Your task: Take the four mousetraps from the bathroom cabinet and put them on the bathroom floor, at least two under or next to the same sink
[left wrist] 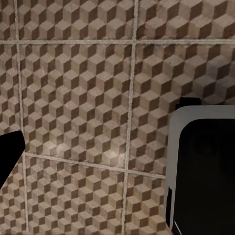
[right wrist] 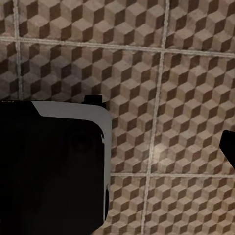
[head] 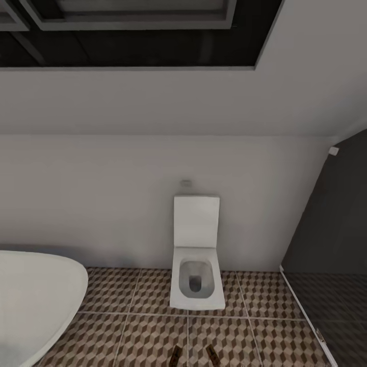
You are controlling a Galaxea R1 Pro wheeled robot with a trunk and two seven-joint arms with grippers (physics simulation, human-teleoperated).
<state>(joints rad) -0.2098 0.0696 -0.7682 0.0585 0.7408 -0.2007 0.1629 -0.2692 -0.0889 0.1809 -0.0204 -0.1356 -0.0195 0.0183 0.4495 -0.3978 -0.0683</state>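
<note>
Close by, in the left wrist view, bathroom floor (left wrist: 83, 98) of brown-and-beige cube tiles with pale grout lines. Over it, a black block (left wrist: 205, 171) with a pale rounded rim, and a black wedge (left wrist: 9, 154) at the picture edge. Left hand: open or closed, cannot tell.

Similarly in the right wrist view, same tiles, a second black block (right wrist: 49, 171) with a pale rim, and a dark corner (right wrist: 228, 147) at the edge. Right hand: state also impossible to tell.

Next, in the head view, at the very bottom edge, left mousetrap (head: 176, 354) and right mousetrap (head: 212, 354), both lying on the bathroom floor, near each other but apart, each cut by the frame, both brown with darker parts. Too small for more detail.

To the left, curved white rim of a bathtub (head: 41, 295). To the right, a dark glass partition (head: 331, 255) standing on the tiles.

Farther, a white square toilet (head: 197, 278) with lid raised, standing against a plain white wall (head: 102, 204). Just above the lid, a small pale flush plate (head: 186, 182) on that wall.

Farthest and highest, a dark ceiling recess (head: 132, 46) with grey frames.
</note>
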